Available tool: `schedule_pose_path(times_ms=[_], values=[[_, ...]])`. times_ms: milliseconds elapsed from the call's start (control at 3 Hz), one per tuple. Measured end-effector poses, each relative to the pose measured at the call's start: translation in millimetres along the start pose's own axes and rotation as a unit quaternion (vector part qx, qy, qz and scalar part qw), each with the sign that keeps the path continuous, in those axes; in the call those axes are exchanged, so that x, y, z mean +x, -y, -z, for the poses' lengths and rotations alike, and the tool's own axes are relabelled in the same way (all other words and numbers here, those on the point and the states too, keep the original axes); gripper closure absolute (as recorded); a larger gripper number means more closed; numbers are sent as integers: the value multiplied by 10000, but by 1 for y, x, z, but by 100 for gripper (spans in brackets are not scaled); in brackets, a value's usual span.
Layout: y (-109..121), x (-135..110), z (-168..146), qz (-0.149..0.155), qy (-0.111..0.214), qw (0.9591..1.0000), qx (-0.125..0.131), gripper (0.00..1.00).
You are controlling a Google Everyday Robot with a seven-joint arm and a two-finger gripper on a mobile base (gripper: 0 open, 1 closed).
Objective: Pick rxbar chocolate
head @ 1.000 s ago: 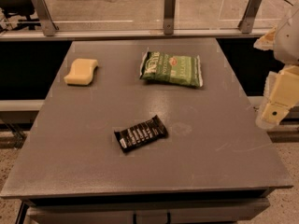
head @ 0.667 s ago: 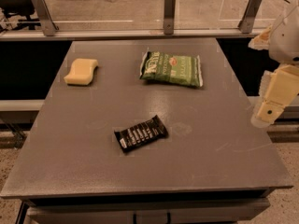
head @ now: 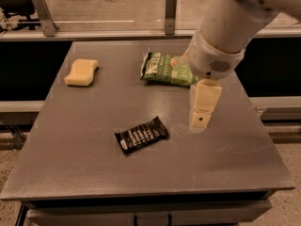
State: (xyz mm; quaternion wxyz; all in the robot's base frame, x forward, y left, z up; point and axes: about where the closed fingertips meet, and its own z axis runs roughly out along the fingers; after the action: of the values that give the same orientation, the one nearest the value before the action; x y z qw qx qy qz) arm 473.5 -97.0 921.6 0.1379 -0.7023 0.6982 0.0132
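Note:
The rxbar chocolate (head: 141,134) is a small flat black wrapper with white lettering. It lies slanted on the grey table (head: 70,159), a little in front of the table's middle. My gripper (head: 200,119) hangs from the white arm above the table, to the right of the bar and apart from it, pointing down. It holds nothing that I can see.
A green chip bag (head: 168,68) lies at the back of the table, partly behind my arm. A pale yellow sponge (head: 82,72) lies at the back left. A rail with metal posts (head: 171,12) runs behind the table.
My arm has swung in from the table's right edge to over the table, near the bar's right side. The view has not shifted. The objects have not moved.

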Motion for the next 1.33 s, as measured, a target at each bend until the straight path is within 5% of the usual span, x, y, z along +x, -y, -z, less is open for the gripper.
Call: schedule_pose_path(times_ms=[333, 1000, 1333], values=[[-1, -45, -49, 655, -43, 9976, -213, 0], [-8, -78, -109, 1417, -52, 9884, -540, 0], [-9, -77, -108, 1426, -57, 9883, -530, 18]])
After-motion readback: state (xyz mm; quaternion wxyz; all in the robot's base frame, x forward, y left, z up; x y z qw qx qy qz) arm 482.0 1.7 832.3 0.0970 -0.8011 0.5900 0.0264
